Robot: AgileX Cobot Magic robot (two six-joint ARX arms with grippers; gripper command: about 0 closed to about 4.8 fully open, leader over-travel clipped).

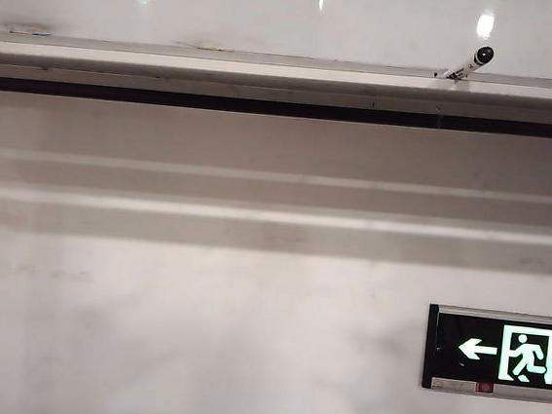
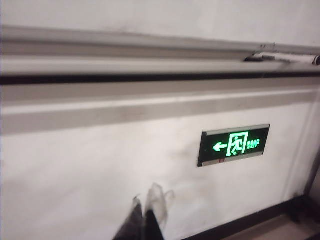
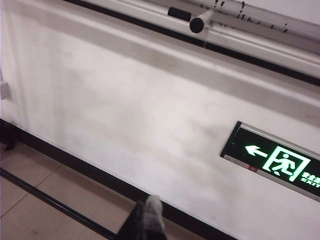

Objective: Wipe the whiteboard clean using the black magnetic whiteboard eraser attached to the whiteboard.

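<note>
The whiteboard (image 1: 275, 11) shows only as a glossy white strip along the top of the exterior view, above its grey tray ledge (image 1: 270, 69). The whiteboard (image 2: 150, 12) also shows in the left wrist view. The black eraser is on the ledge beside the marker. My left gripper (image 2: 145, 212) is shut and empty, blurred, in front of the white wall below the ledge. My right gripper (image 3: 148, 212) is shut and empty, low near the floor and the black baseboard (image 3: 100, 175). Neither gripper appears in the exterior view.
A white marker with a black cap (image 1: 471, 64) lies on the ledge at the right, with a small dark block (image 3: 179, 13) beside it. A lit green exit sign (image 1: 502, 353) hangs on the wall at the lower right. Tiled floor (image 3: 45, 190) runs below.
</note>
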